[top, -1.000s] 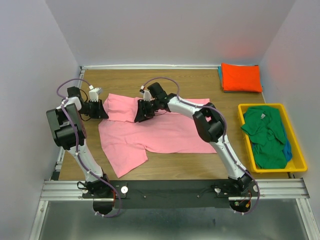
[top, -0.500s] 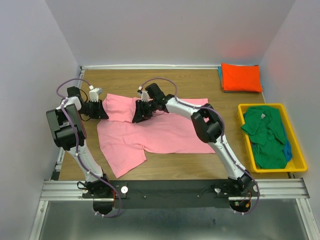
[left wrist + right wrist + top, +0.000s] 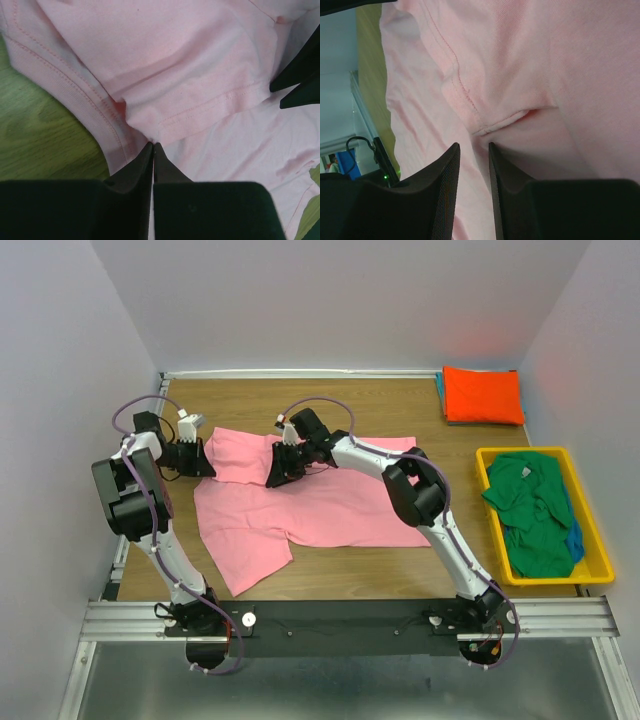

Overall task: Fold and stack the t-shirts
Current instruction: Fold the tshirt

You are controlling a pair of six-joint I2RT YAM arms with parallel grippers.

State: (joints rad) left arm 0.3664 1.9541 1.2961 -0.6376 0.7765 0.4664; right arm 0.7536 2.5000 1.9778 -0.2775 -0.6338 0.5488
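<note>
- Pink t-shirt (image 3: 310, 510): lying spread over the middle-left of the worktop (image 3: 380, 410), its far sleeve already folded over onto the body, with one flap trailing toward the near edge and a hemmed layer lying over another at the far-left corner
- Left hand (image 3: 153, 146): sitting at the shirt's far-left edge with its fingers pressed together; the hem is running right into the tips, so we are reading this as a pinch on that edge
- Right hand (image 3: 474, 150): sitting low on the shirt near the middle of its far edge, fingers narrowly parted and straddling a stitched fold, not closed on it
- Orange t-shirt (image 3: 483, 395): lying folded in the far-right corner, well apart from the work
- Green t-shirt (image 3: 530, 510): lying crumpled in the yellow bin (image 3: 600, 570), with a blue t-shirt (image 3: 577, 540) showing at the right side of it
- Step in hand, as we are judging it: laying down and straightening the far sleeve, already folded over, before letting go
- Doing it well: we are wanting the sleeve lying flat before both hands let go, so the fold is landing straight and the layer below is not dragging
</note>
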